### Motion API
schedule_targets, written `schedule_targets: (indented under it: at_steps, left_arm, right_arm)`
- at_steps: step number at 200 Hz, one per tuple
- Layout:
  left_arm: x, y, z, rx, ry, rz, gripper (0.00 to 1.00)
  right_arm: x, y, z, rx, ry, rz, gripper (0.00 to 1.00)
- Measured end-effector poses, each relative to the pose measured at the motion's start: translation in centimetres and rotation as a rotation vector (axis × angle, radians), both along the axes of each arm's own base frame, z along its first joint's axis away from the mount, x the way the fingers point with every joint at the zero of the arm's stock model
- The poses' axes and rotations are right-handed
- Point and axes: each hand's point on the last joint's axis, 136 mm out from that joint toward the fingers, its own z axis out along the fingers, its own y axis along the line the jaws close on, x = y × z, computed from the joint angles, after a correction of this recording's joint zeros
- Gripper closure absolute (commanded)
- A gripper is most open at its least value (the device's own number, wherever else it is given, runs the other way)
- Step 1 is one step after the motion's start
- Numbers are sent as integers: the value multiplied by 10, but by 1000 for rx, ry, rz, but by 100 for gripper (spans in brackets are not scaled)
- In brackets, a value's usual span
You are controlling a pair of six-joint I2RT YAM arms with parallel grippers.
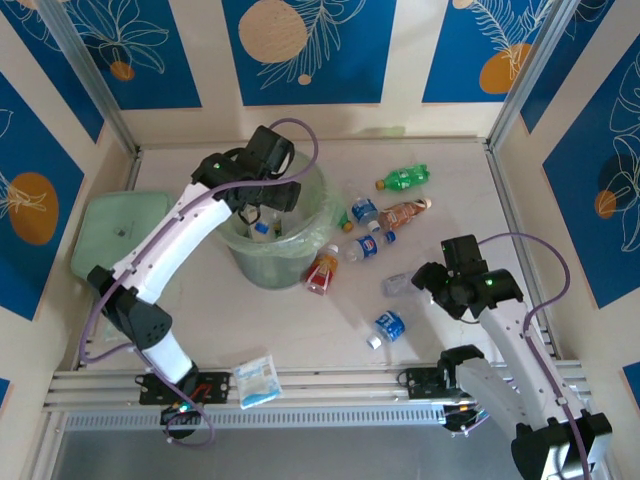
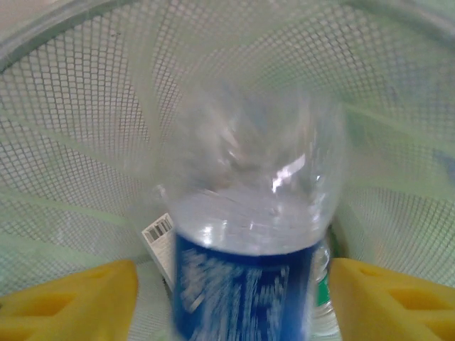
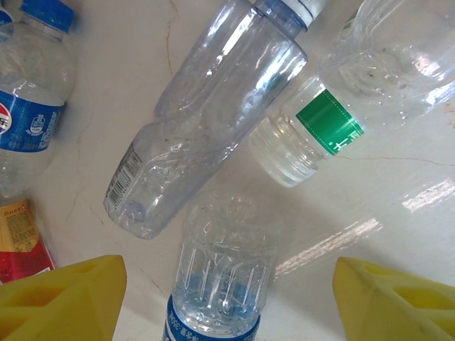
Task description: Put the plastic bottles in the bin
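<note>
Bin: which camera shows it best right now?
Top external: the bin shows almost whole, with the left gripper over its mouth. Left wrist gives a close patch of its meshed inner wall behind a blurred blue-labelled bottle.

Pale table (image 1: 300, 330): bin (image 1: 290, 264) centre-left; flat green box (image 1: 115, 232) far left; plastic bottles (image 1: 365, 247) scattered centre-right; sachet pkt (image 1: 257, 381) btm centre-left.

Bright even overhead light, soft shadows on the table (image 1: 300, 325); blue-labelled bottle (image 2: 245, 284) inside the left end effector (image 2: 233, 264) is blurred, right wrist view sharp, white glare streaks up-right of the right end effector (image 3: 229, 261).
</note>
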Motion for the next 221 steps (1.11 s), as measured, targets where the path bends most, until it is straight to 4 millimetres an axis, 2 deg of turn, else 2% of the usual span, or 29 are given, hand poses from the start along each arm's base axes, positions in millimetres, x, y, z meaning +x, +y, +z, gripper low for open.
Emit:
schedule_targets:
  at_steps: [23, 55, 75, 93, 109, 129, 147, 156, 170, 195, 221]
  left_arm:
    - [3, 0, -4, -8, 8, -5, 17]
    - [2, -2, -9, -8, 24, -17, 17]
    - [-2, -1, -1, -28, 12, -23, 17]
    - [-15, -5, 23, -76, -30, -47, 17]
    - [-34, -16, 61, -136, -106, -99, 17]
    - [-76, -47, 107, -224, -200, -229, 17]
    - [-116, -74, 121, -271, -221, -354, 18]
    - [-131, -86, 117, -278, -210, -399, 19]
    - [-148, -104, 96, -259, -170, -453, 19]
    - [-171, -132, 34, -183, -60, -514, 21]
    - [-193, -146, -20, -138, 38, -547, 23]
  right_arm:
    - [-1, 0, -3, -2, 8, 0, 23]
    - [-1, -1, -3, -5, 9, -2, 23]
    - [-1, -2, -6, -13, 24, -11, 23]
    - [-2, -5, -11, -30, 58, -25, 23]
    - [-3, -8, -15, -45, 85, -44, 23]
    - [-2, -13, -18, -56, 103, -73, 23]
    - [-2, -16, -20, -61, 115, -94, 22]
    - [-2, -16, -21, -61, 119, -102, 22]
    - [-2, -17, -22, -60, 122, -113, 21]
    - [-7, -25, -30, -67, 148, -164, 21]
    - [-11, -44, -40, -74, 180, -267, 21]
